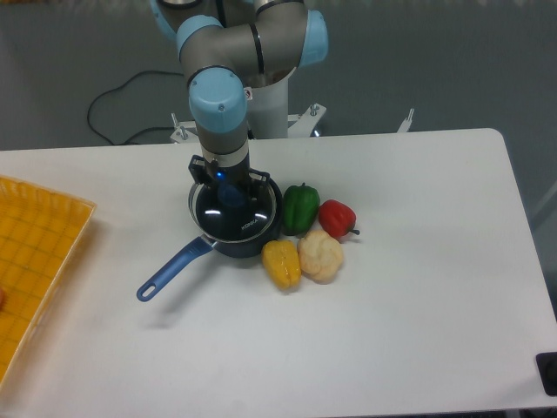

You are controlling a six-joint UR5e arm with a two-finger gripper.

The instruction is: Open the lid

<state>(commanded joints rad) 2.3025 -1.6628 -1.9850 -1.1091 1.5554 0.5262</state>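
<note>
The lid (pixel 235 212) is sitting on the saucepan (pixel 228 233), left of centre in the frame, beside the green pepper (pixel 300 207). The gripper (pixel 230 192) is clamping its blue knob (pixel 231 193).

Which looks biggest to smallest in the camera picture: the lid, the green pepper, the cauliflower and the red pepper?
1. The lid, clearly the widest.
2. The cauliflower and the green pepper look about alike, so I won't rank them.
3. The red pepper, the smallest.
</note>
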